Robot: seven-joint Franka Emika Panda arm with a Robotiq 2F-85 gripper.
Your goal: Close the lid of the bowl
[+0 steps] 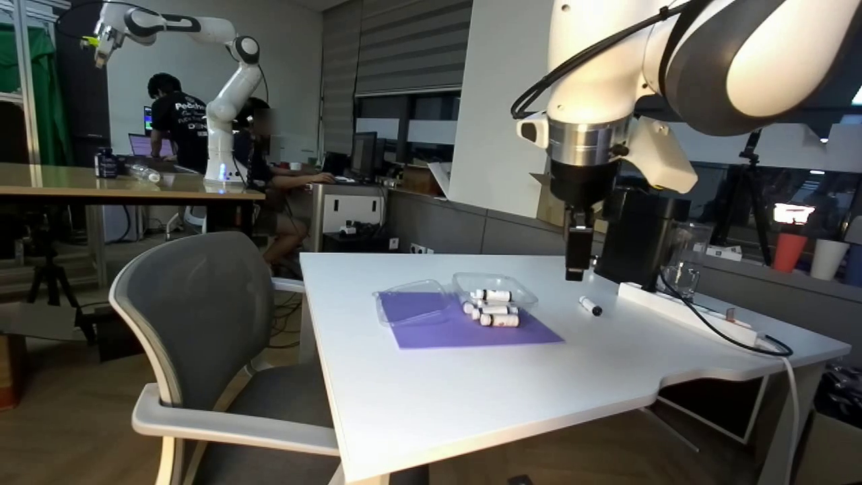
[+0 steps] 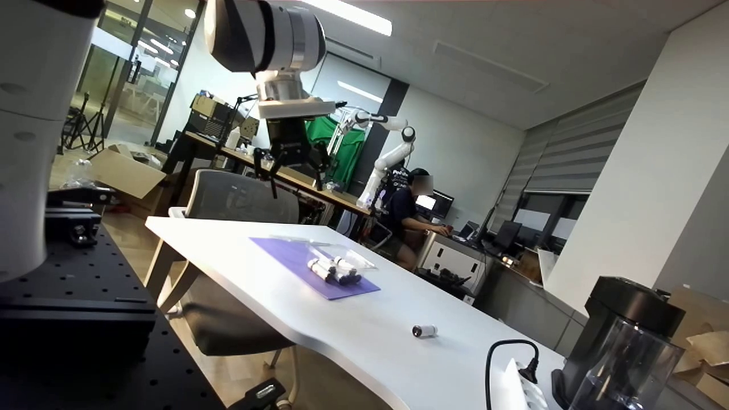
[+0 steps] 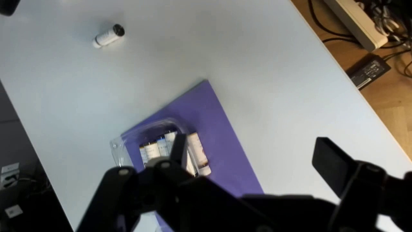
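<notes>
ceiling light glares in an exterior view; floor appears dim. wrist view: tabletop softly lit (note: faint shadow beside loose vial).

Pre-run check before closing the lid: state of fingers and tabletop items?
fingers, apart, nothing between them
bowl, uncovered
lid, open, lying beside bowl
vials, lying, several in bowl
purple mat, flat
loose vial, on its side
power strip, plug inserted
black machine, upright; on/off unclear

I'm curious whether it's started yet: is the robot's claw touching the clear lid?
Apart. In an exterior view, the gripper hangs away from the clear lid, with the bowl and tabletop showing between them.
</notes>
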